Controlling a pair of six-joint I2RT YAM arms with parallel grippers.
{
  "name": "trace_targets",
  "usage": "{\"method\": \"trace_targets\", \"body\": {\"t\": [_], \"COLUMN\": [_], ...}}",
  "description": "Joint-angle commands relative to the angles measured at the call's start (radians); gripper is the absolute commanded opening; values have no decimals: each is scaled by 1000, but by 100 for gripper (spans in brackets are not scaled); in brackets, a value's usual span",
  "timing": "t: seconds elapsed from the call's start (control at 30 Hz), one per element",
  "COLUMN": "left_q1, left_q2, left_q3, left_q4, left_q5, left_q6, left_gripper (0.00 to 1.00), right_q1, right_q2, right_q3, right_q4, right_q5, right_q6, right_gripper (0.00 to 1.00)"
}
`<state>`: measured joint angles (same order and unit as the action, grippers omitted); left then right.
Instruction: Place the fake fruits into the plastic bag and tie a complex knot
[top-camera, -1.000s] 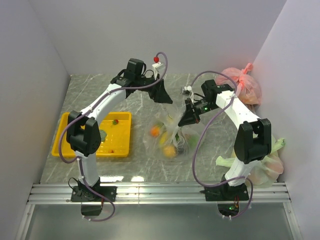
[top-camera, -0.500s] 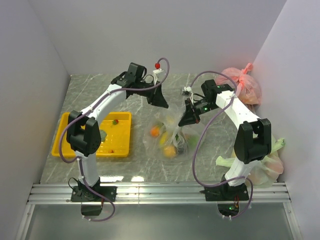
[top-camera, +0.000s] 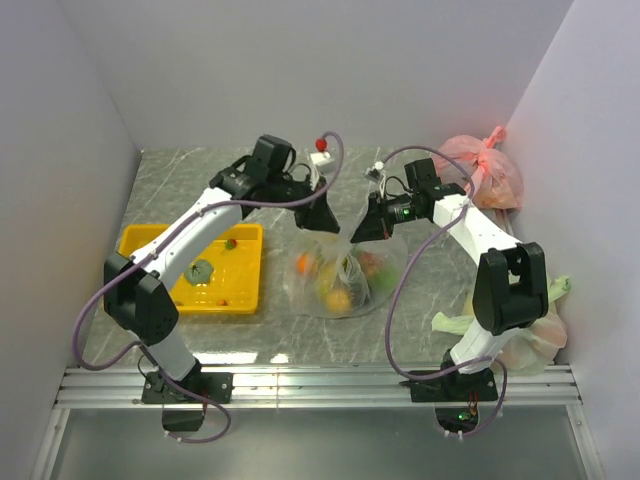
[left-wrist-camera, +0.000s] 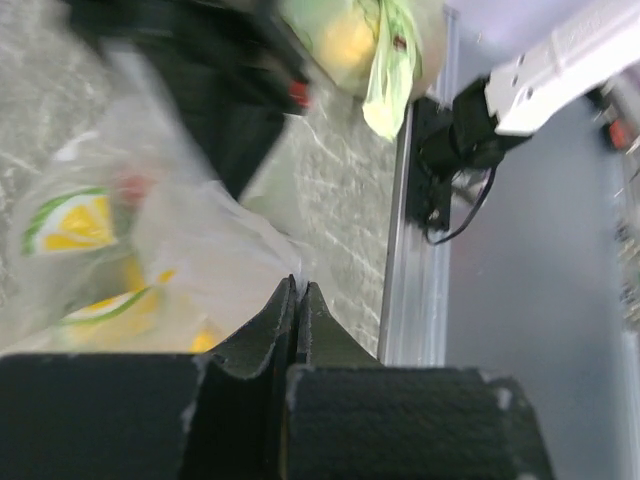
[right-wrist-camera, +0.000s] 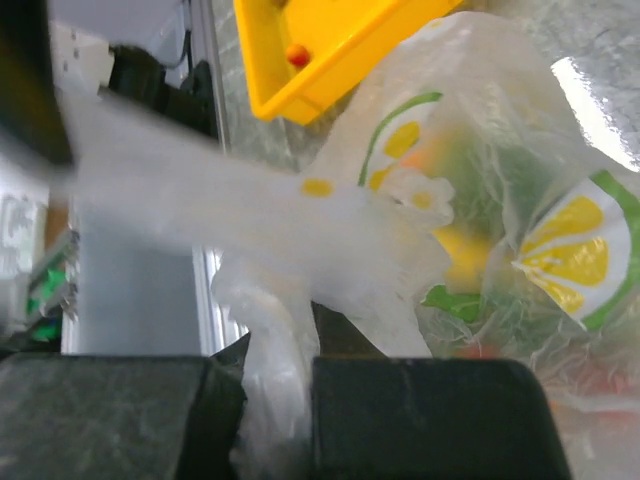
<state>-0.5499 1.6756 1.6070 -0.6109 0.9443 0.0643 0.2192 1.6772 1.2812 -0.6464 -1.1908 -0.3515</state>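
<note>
Left of centre, just right of the yellow tray (top-camera: 245, 272), the left gripper (top-camera: 322, 218) is clenched, seemingly on a handle end of the plastic bag (top-camera: 345, 275). The bag sits mid-frame, holding fake fruits (top-camera: 338, 298). Right of it, the right gripper (top-camera: 362, 230) pinches bunched film. The film is likely light, slippery and tear-prone, so grip bunched handles.

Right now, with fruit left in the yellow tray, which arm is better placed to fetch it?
Probably left. The yellow tray, holding a red berry, lies on its side, under its forearm. The right gripper is shut on the plastic bag, farther away.
</note>
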Motion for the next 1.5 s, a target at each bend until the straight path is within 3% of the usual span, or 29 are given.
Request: {"method": "trace_targets", "body": {"t": [0.0,0.33,0.67,0.8,0.97,1.07,1.17,1.2,1.27,1.3,1.37,1.43,1.47], "left_q1": [-82,-309,-288,-227,-159,-143,-143,-143,-142,-136,-130,-114,-113], "left_q2": [-40,97,237,295,293,224,173,159,157,157,156,153,148], "left_q3": [-45,-197,-219,-154,-128,-163,-167,-164,-136,-127,-101,-88,-93], "left_q4": [-55,59,181,237,299,316,284,263,228,212,172,140,138], "left_q5": [-79,-499,-877,-869,-693,-589,-500,-490,-489,-489,-496,-477,-481], "left_q6": [68,36,-178,-228,-230,-190,-149,-158,-172,-194,-228,-282,-311], "left_gripper": [1,0,0,0,0,0,0,0,0,0,0,0,0], "right_q1": [-1,-4,-55,-55,-57,-66,-87,-89,-92,-92,-92,-90,-92], "right_q2": [-33,-103,-223,-246,-247,-267,-312,-326,-365,-378,-411,-419,-421], "right_q3": [-40,-160,-324,-420,-415,-327,-255,-229,-215,-214,-223,-227,-226], "right_q4": [234,415,580,687,690,493,346,315,246,232,200,162,112], "right_q5": [92,183,149,117,125,184,287,313,397,427,461,455,435], "right_q6": [265,555,765,890,905,745,584,512,442,389,352,261,226], "right_gripper": [0,0,0,0,0,9,29,38,44,55,62,64,71]}}
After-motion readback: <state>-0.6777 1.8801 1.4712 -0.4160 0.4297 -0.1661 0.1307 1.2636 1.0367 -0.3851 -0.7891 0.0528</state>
